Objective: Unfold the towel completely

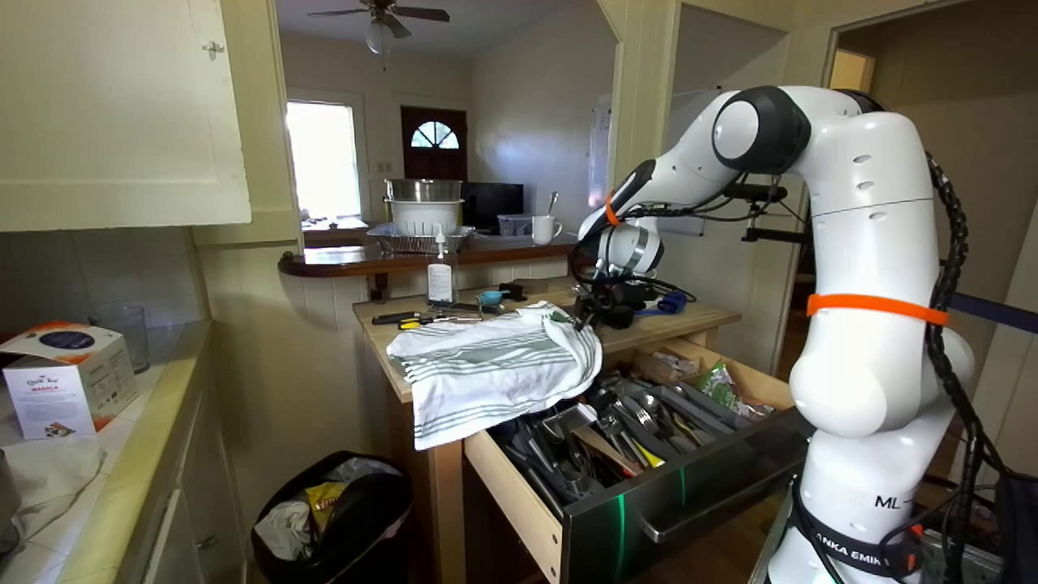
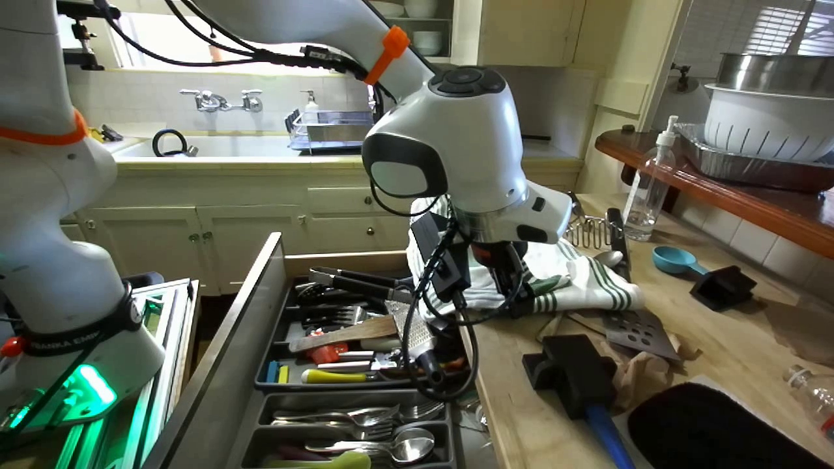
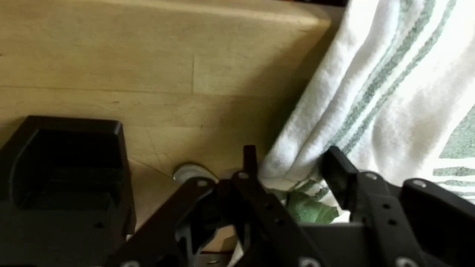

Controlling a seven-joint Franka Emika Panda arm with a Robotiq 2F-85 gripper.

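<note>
The towel [image 1: 495, 357] is white with green stripes. It lies wrinkled on the wooden tabletop and hangs over its edge beside the open drawer. It also shows in an exterior view [image 2: 580, 280], partly hidden behind the wrist. In the wrist view the towel [image 3: 415, 129] fills the right side, with a rolled, folded edge. My gripper [image 3: 289, 152] is open, its fingers apart around that folded edge. The left finger is just beside the fold and the right finger overlaps the cloth. A green patch [image 3: 311, 207] shows between the fingers. The gripper points down at the tabletop [image 2: 521, 303].
The open drawer [image 1: 673, 503] full of utensils is in front of the tabletop. A black tool with a blue handle [image 2: 573, 374], a spatula [image 2: 642, 332], a blue cup [image 2: 674, 259] and a pump bottle [image 1: 440, 280] stand or lie on the tabletop. A wooden shelf [image 2: 730, 182] overhangs the back.
</note>
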